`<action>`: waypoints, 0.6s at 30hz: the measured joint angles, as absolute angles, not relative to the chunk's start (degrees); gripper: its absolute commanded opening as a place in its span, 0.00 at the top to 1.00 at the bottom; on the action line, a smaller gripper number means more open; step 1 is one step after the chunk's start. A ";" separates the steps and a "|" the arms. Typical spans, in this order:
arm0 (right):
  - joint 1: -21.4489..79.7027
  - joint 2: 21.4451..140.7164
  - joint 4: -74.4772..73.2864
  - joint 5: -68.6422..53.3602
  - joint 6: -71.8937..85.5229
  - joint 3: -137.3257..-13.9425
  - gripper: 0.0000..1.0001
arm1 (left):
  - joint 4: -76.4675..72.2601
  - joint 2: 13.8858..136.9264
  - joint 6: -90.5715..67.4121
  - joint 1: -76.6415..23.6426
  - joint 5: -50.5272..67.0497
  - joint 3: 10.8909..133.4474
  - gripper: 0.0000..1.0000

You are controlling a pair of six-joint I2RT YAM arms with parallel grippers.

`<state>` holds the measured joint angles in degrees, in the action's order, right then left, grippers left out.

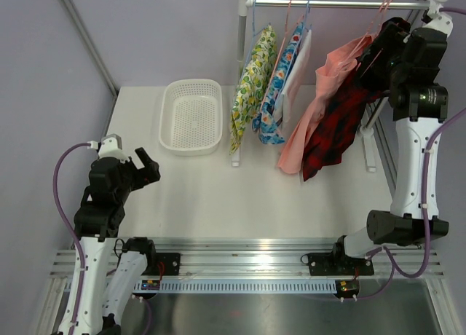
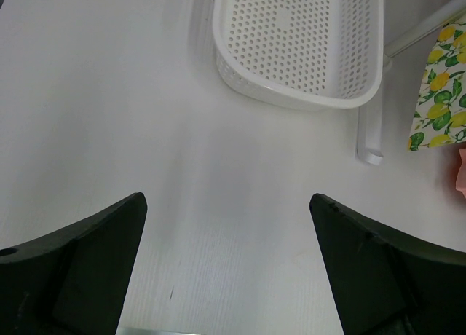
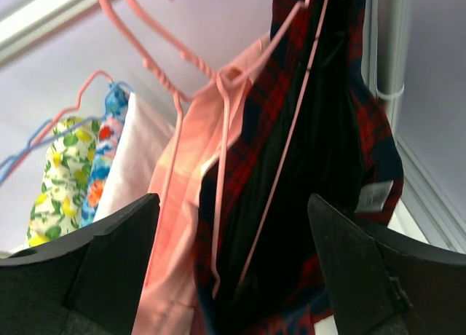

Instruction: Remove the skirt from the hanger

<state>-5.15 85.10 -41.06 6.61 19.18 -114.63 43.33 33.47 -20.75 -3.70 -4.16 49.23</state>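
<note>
A red and dark plaid skirt hangs on a thin pink hanger at the right end of the rail. My right gripper is raised to the skirt's top, open. In the right wrist view the plaid skirt and the pink hanger's wires sit between the wide-apart fingers of the right gripper, which do not touch them. My left gripper stays well above the table at its left, open and holding nothing, and in its own view the left gripper sits over bare table.
A pink garment hangs right beside the skirt on its left. Further left hang a white piece and two floral pieces. A white perforated basket stands on the table left of the rack. The rack's post is close on the right.
</note>
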 measured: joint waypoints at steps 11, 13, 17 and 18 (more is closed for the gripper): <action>-5.15 95.72 -42.35 8.14 18.57 -124.49 0.20 | 43.35 33.36 -20.73 -3.70 -4.16 49.10 0.02; -5.15 96.66 -42.61 8.16 18.57 -124.51 0.23 | 43.33 33.34 -20.75 -3.70 -4.16 49.10 0.02; -5.15 98.83 -43.29 8.54 18.35 -125.58 0.30 | 43.33 33.34 -20.73 -3.70 -4.14 49.10 0.02; -5.15 99.33 -43.42 8.58 18.33 -126.21 0.35 | 43.33 33.34 -20.73 -3.70 -4.14 49.10 0.02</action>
<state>-5.15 99.33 -43.42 8.58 18.33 -126.21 43.33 33.34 -20.73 -3.70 -4.14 49.10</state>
